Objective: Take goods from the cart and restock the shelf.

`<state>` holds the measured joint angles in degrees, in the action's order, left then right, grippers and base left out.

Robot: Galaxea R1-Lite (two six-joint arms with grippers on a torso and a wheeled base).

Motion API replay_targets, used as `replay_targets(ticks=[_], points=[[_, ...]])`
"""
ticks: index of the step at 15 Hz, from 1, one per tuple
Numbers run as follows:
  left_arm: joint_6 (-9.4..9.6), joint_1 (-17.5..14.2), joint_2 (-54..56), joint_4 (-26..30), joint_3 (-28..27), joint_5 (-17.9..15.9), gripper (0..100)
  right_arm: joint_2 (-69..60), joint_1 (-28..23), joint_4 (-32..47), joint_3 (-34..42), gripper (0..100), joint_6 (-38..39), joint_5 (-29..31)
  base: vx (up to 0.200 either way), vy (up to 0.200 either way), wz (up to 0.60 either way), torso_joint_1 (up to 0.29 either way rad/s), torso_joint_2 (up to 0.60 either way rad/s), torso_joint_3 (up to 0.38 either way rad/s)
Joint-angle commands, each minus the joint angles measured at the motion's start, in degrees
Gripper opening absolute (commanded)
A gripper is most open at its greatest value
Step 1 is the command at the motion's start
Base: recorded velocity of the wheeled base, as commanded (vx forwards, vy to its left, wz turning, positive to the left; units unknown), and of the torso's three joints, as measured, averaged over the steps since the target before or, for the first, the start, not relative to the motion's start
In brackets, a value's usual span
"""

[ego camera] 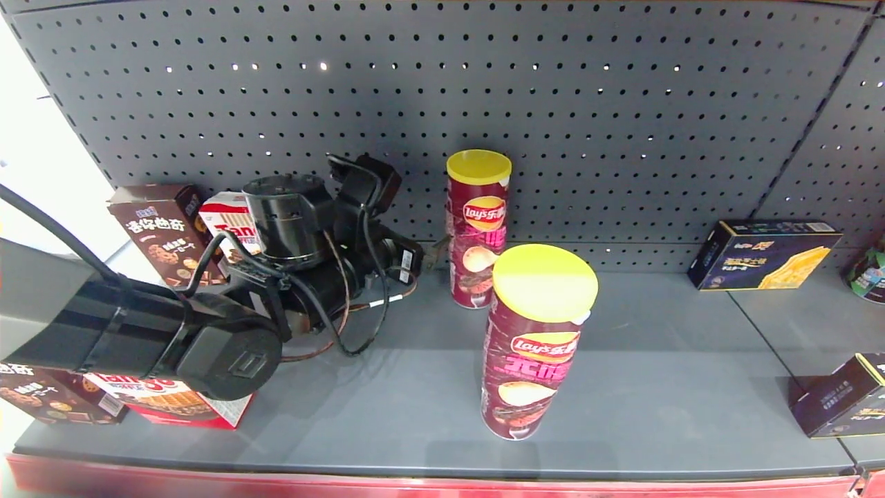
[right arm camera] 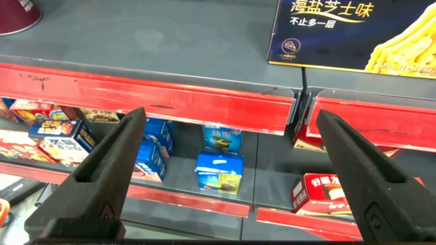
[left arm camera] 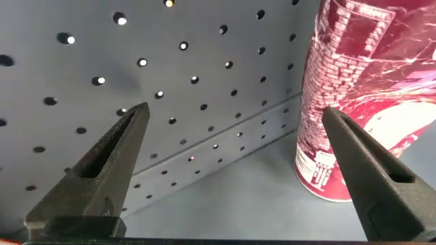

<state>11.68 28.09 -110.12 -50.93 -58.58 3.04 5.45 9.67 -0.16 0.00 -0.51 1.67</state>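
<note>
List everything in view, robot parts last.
chip cans: 2, maroon, yellow lids; upright mid-shelf, one behind the other
cookie boxes: 2, brown; shelf's left end, back and front
wafer boxes: 2, red-white; beside the cookie boxes
dark boxes: 2, navy; right side, back and front
cut-off item: 1, green; right edge
shelf: 1, grey, red front edge
pegboard: 1, grey; behind shelf
lower-shelf boxes: several, blue, red; shelves below
left end effector: 1, black; open beside the back can
right end effector: 1, black; open, facing the lower shelves
</note>
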Motion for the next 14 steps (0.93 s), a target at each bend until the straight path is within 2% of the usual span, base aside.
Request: replay_targets(ticks=[1, 3, 8, 14], points=[[0.01, -0.14, -1.42, -0.04, -1.28, 0.04, 100, 0.09, 0.0, -0.02, 0.0, 100, -0.02, 0.0, 0.0, 0.0, 0.0, 0.0, 0.0, 0.0], [0.01, -0.14, -2.21, -0.04, -2.51, 0.39, 100, 0.09, 0.0, -0.02, 0.0, 100, -0.02, 0.0, 0.0, 0.0, 0.0, 0.0, 0.0, 0.0], [0.1, -0.23, -0.01, -0.31, 2.06, 2.15, 100, 0.09, 0.0, -0.02, 0.0, 100, -0.02, 0.0, 0.0, 0.0, 0.0, 0.0, 0.0, 0.0], [0.1, -0.49, -1.33, -0.22, 2.24, 2.85, 100, 0.09, 0.0, -0.02, 0.0, 100, -0.02, 0.0, 0.0, 0.0, 0.0, 0.0, 0.0, 0.0]])
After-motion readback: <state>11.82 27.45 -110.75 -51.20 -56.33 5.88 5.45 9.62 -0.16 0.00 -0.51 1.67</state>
